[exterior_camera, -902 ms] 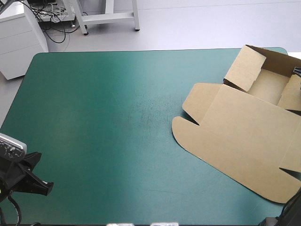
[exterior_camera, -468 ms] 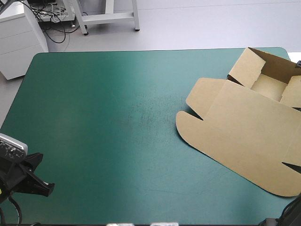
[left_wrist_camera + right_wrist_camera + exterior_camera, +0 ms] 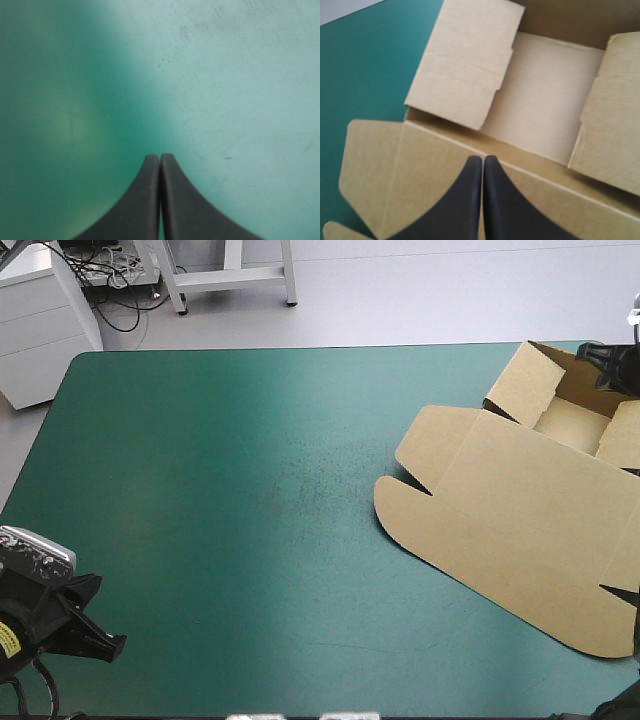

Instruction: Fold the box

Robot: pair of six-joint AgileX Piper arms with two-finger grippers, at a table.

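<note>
The brown box (image 3: pixel 520 530) lies at the table's right side as an open tray (image 3: pixel 572 426) with its lid flat toward the middle. My right gripper (image 3: pixel 603 356) hovers at the tray's far right wall, shut and empty. In the right wrist view its black fingers (image 3: pixel 483 161) meet in one arch over the lid's hinge line, with the tray floor (image 3: pixel 540 95) ahead and raised side walls (image 3: pixel 465 65) on both sides. My left gripper (image 3: pixel 108 647) is shut near the table's front left corner, over bare teal-green cover (image 3: pixel 200 75), its tips (image 3: pixel 160 158) together.
The teal-green table (image 3: pixel 220 500) stretches between the two arms. The box's right part runs past the table's right edge in the high view. A white cabinet (image 3: pixel 40 320) and a stand's legs (image 3: pixel 230 280) are on the floor beyond the far edge.
The box slid slightly to the right, then stayed still. My right gripper came further into view above the tray's far wall and went from open to shut. The left arm shifted a little.
</note>
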